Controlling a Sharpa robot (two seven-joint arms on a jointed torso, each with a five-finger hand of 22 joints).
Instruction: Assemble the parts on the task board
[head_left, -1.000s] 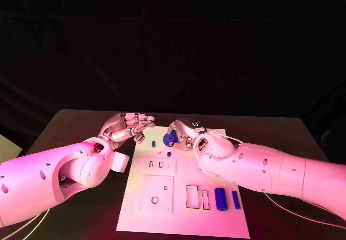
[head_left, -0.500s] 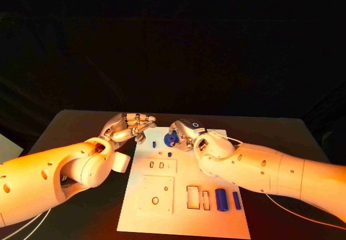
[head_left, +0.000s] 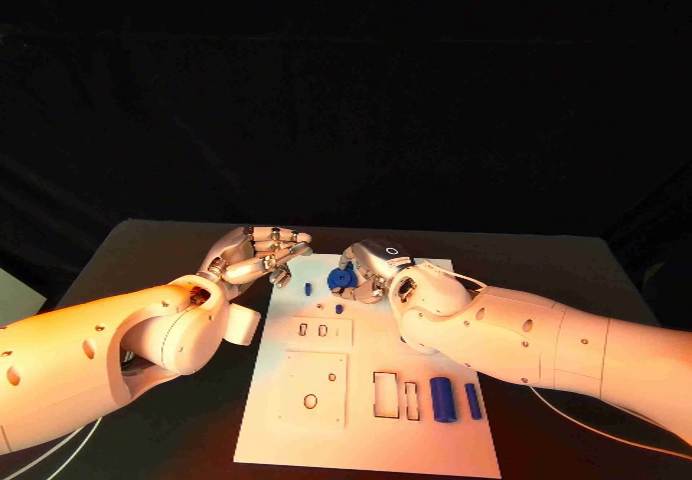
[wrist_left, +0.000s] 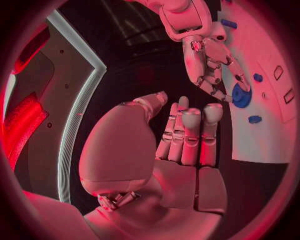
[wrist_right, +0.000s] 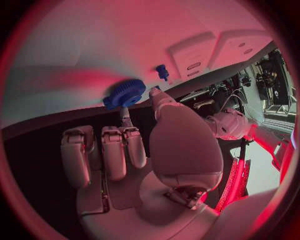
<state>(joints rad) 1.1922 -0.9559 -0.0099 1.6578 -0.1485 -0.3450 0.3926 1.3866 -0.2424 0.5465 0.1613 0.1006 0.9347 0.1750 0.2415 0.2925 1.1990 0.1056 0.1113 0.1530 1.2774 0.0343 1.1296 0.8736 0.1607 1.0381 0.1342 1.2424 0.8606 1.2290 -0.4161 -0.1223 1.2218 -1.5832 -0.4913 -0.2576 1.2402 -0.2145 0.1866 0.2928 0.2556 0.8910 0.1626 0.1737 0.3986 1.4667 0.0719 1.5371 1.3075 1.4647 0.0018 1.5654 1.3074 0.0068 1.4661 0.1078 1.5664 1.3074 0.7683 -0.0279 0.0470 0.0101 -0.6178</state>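
Right hand (head_left: 378, 272) has fingertips beside blue gear (head_left: 342, 278), not holding it, at far end of task board (head_left: 368, 440); barely any shift against a second ago. Means: insertion not yet made, seating still ahead. Small blue peg (head_left: 307, 288) stands just beside gear. Left hand (head_left: 260, 254) empty, fingers loosely curled, hovering off board's far corner, unmoved. Hard to make out: whether gear touches board; target hole hidden under hand.

blue gear (head_left: 342, 278) partly hidden behind right hand (head_left: 378, 270), task board (head_left: 368, 400) right edge covered by right arm, small pegs too small to tell
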